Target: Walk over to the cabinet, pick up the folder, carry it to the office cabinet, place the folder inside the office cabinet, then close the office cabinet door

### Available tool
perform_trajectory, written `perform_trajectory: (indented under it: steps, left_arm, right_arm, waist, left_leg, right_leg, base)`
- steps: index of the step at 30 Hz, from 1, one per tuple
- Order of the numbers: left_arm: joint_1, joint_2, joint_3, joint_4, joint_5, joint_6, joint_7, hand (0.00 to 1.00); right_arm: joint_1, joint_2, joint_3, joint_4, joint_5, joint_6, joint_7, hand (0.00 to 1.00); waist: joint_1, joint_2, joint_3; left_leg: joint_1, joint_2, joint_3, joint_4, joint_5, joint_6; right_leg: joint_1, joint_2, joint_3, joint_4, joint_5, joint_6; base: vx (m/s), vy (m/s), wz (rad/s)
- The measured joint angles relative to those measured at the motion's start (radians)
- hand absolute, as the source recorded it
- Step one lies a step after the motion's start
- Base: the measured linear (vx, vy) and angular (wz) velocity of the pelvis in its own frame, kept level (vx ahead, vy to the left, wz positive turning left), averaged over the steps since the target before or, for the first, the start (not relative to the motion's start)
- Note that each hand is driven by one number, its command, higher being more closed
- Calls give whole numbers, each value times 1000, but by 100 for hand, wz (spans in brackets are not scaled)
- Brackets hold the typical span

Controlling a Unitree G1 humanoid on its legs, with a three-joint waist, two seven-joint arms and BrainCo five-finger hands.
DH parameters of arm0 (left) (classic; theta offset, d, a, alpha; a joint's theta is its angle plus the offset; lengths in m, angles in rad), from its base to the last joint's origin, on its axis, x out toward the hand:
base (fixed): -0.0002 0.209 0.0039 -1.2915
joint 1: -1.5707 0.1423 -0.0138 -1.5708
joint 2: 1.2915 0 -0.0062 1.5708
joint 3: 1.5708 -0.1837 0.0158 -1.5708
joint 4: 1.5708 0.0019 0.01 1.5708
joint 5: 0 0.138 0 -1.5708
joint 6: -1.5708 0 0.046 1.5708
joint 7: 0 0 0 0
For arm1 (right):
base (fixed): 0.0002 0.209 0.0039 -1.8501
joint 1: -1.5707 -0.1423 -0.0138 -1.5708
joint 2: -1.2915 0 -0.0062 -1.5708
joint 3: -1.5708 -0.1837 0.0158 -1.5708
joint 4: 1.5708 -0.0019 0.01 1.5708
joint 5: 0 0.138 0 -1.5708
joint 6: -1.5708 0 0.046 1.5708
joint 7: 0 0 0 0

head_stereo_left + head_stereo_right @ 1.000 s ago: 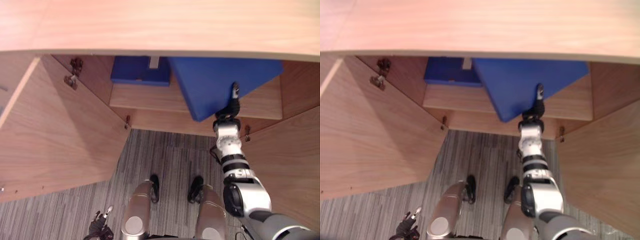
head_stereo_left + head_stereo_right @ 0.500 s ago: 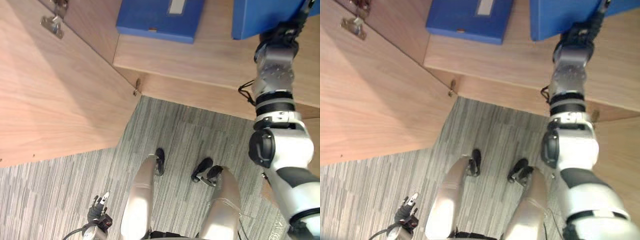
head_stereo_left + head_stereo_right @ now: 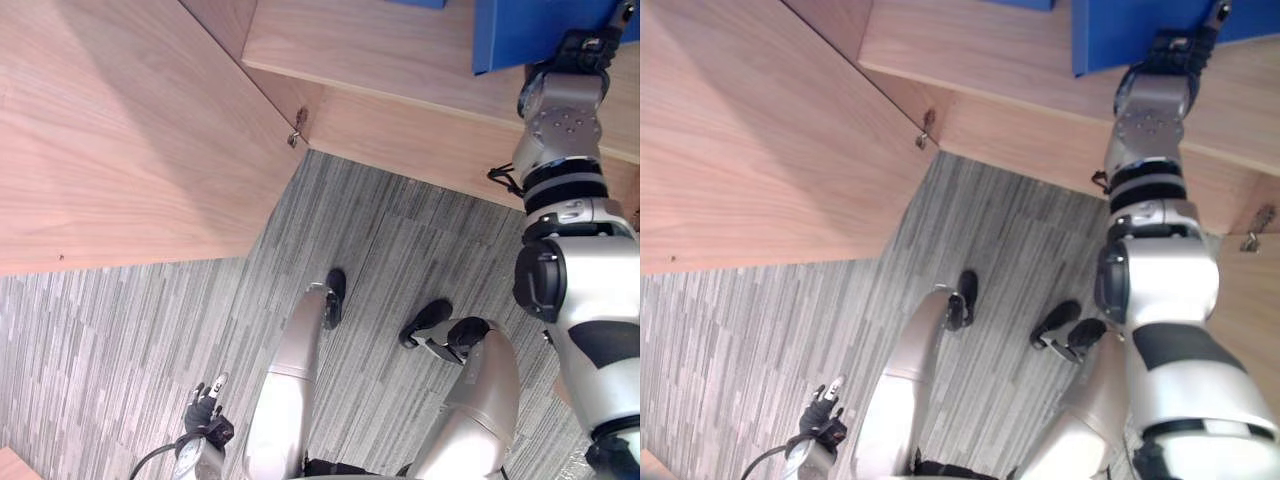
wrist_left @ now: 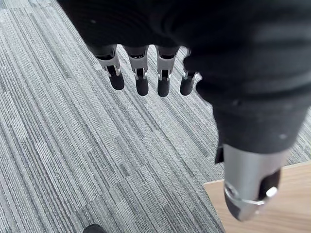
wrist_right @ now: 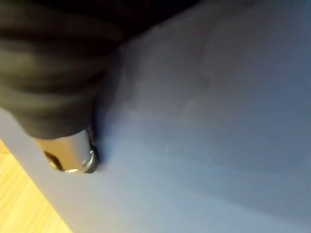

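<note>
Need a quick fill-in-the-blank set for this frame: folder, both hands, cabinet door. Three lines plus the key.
1. The folder that the right hand is against is ___ in colour.
2. The left hand, fingers straight, hangs over the grey striped carpet and holds ___.
3. The wooden cabinet door on the robot's left stands ___.
Missing words: blue; nothing; open.
</note>
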Motion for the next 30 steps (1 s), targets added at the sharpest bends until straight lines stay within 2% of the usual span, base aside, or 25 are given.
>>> perform_trajectory:
  steps: [7,10,11,13,17,18,20,22,25,27,30]
  left_arm:
    - [-2,-13,0,-6,-4,0,24,0]
    - [-7,-20,1,-6,-9,0,25,0]
    - [-8,-24,1,-6,-15,0,25,0]
    - [-10,-25,1,-6,-21,0,25,0]
    - [-10,-25,7,-6,-21,-1,25,0]
    - [-10,-25,10,-5,-21,-4,25,0]
    - [-10,-25,11,-5,-21,-7,25,0]
    - [-11,-25,12,-5,-21,-11,24,0]
    - [-11,-23,27,-6,-22,-17,20,0]
    - [-11,-22,31,-7,-23,-21,16,0]
    - [-11,-19,43,-8,-25,-22,5,0]
  right_arm:
    - [0,-5,-127,-38,6,-20,-22,0]
    - [0,-12,-134,-50,4,-20,-24,0]
    - [0,-17,-134,-51,-27,-17,-24,0]
    - [0,-28,-132,-52,-107,9,-25,0]
    - [0,-56,-109,-48,-302,94,-25,0]
    - [0,-65,-58,-46,-381,125,-22,0]
    - [0,-70,0,-44,-445,158,-12,0]
    - [2,-79,86,-16,-493,206,34,0]
    - [10,-86,194,-8,-546,250,98,0]
    - [14,-95,227,6,-572,262,120,0]
    - [18,-120,328,26,-728,306,168,0]
  waist:
    - [11,5,-1]
    - [11,6,-1]
    - [10,6,-1]
    - [9,6,-1]
    - [8,6,-1]
    - [8,6,-2]
    - [6,6,-2]
    - [5,6,-2]
    - [7,6,-2]
    - [6,6,-2]
    - [4,6,-2]
  left_leg:
    - [-24,0,-6,-4,17,-10]
    - [-22,1,-7,-8,19,-12]
    - [-22,1,-8,-8,19,-12]
    - [-21,2,-9,-10,20,-13]
    - [-18,4,-10,-21,26,-18]
    - [-17,10,-13,-25,27,-19]
    - [-14,17,-15,-27,28,-20]
    - [2,21,-15,-38,28,-22]
    - [13,39,-13,-56,30,-25]
    - [19,41,-13,-61,31,-25]
    - [33,51,-14,-73,31,-26]
  right_leg:
    - [-27,1,0,12,-10,14]
    - [-27,3,0,12,-10,14]
    - [-27,4,0,12,-9,13]
    - [-26,5,0,11,-8,10]
    - [-25,10,-2,2,-5,5]
    - [-21,19,-8,-7,-2,-1]
    - [-14,27,-16,-15,1,-4]
    - [1,35,-16,-27,3,-8]
    - [12,59,-24,-58,15,-13]
    - [17,62,-24,-63,17,-14]
    - [36,75,-32,-84,23,-18]
  base:
    - [10,-41,3]
    - [21,-24,0]
    - [33,-29,0]
    - [34,-25,0]
    - [35,-18,-1]
    - [38,-16,-8]
    - [32,-11,-7]
    - [31,-8,-6]
    - [30,8,-16]
    - [28,17,-6]
    - [36,29,-7]
